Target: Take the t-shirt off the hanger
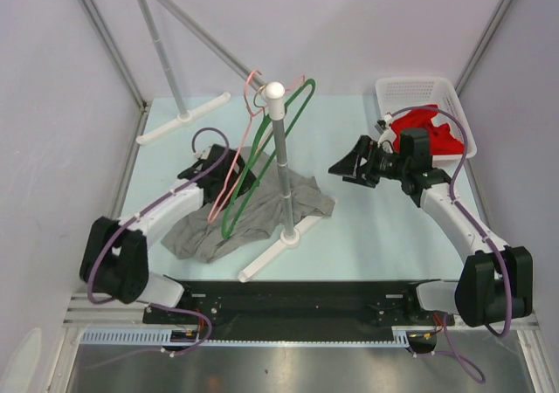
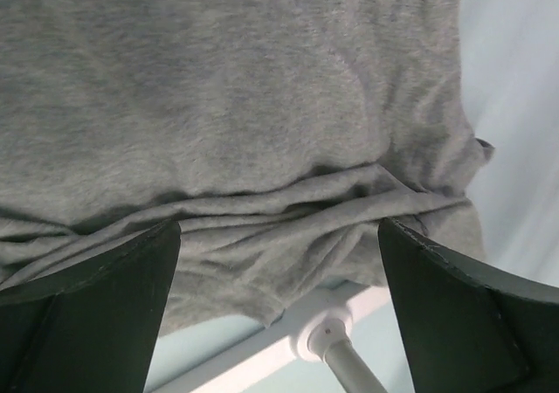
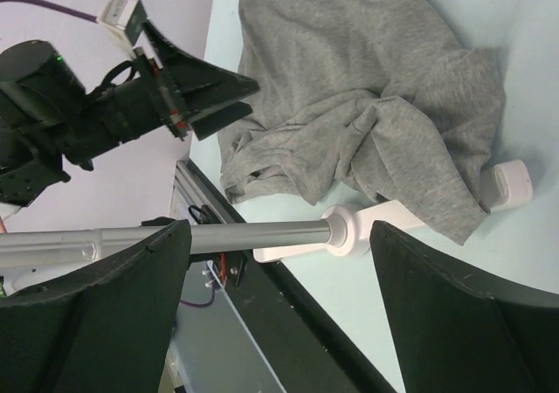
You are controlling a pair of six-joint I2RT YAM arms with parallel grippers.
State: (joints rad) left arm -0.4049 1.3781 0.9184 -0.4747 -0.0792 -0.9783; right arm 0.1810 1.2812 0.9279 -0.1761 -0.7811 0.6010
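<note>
Near edge: black rail (image 1: pixel 297 293) runs along the bench (image 1: pixel 376 227) front, with both arm bases on it. There is bare bench between the rail and the right arm, and walls stand close on both sides.

The grey t-shirt (image 1: pixel 262 208) lies crumpled on the bench left of centre, near the front edge, partly over the white foot (image 1: pixel 278 246) of the stand. The stand pole (image 1: pixel 284 162) rises at the shirt's right part. The green hanger (image 1: pixel 229 223) hooks at the pole top and its lower end comes down across the shirt; cannot tell whether it passes inside the cloth. The pink hanger (image 1: pixel 235 168) hangs just left of it.

The left tool (image 2: pixel 279 227) is spread fully wide and holds nothing, low over the shirt's back-left part. The right tool (image 3: pixel 275 231) is also wide and empty, right of the shirt and apart from it, facing it.

The top view shows the left tool's fingers behind the hangers. The left wrist view shows only shirt folds between them, with the foot below. The right wrist view shows the pole crossing between its own fingers and the left tool at the shirt's far edge; contact is unclear.

Far: the stand's other leg and foot at back left, and a white basket (image 1: pixel 417 83) with red cloth (image 1: pixel 432 129) in the back right corner.
</note>
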